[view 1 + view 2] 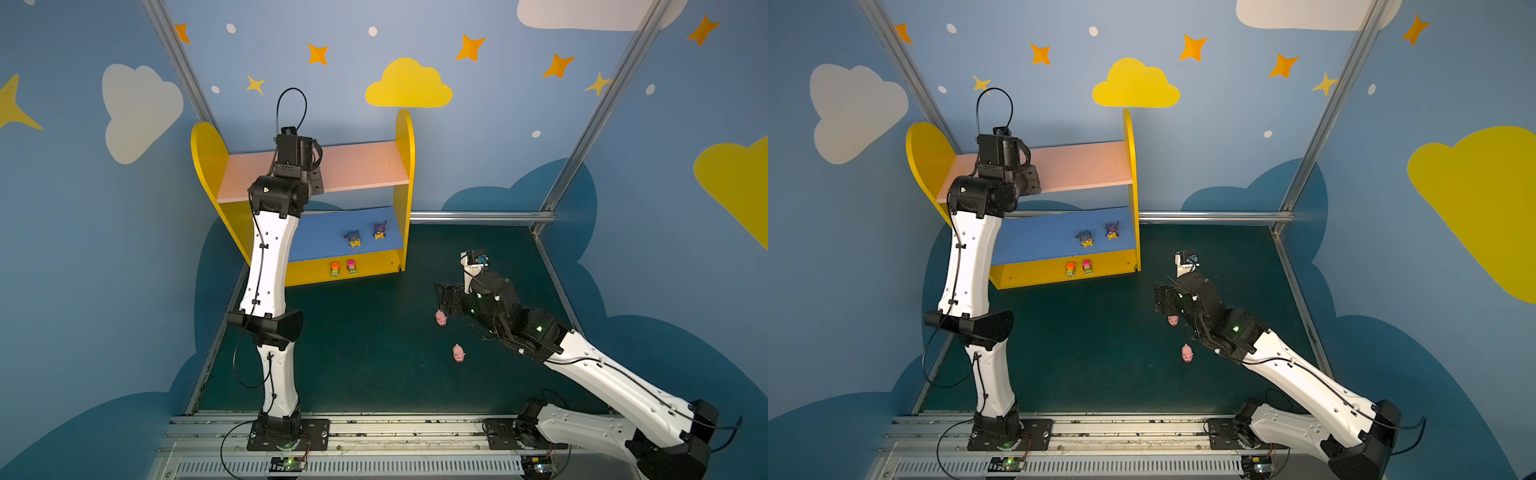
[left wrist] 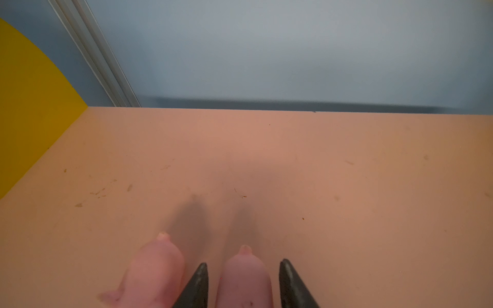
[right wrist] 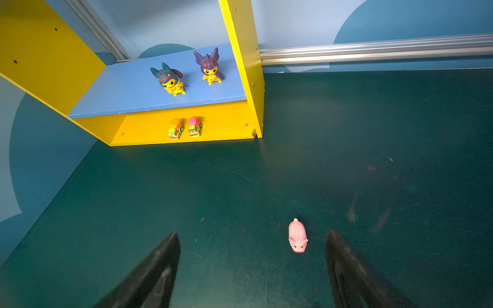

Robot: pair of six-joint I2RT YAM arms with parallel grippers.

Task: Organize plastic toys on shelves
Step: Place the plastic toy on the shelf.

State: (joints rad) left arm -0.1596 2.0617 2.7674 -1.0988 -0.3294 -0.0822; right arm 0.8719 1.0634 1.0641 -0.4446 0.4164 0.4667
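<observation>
Sorting is judged mostly done: yellow figures (image 3: 172, 80), green cars (image 3: 176, 129) placed; shelved pigs (image 2: 244, 277) on pink upper board (image 2: 320, 160), left gripper (image 2: 243, 264) parted around one. Two loose pigs (image 1: 459, 353) are left on mat (image 1: 374, 332), 4 o'clock of shelves (image 1: 405, 174); right gripper (image 3: 252, 233) spread wide over one.

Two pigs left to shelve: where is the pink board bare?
Bare: the pink board from the left gripper across to the right side panel. Crowded: at that gripper, a pig between its open jaws, another pig alongside.
</observation>
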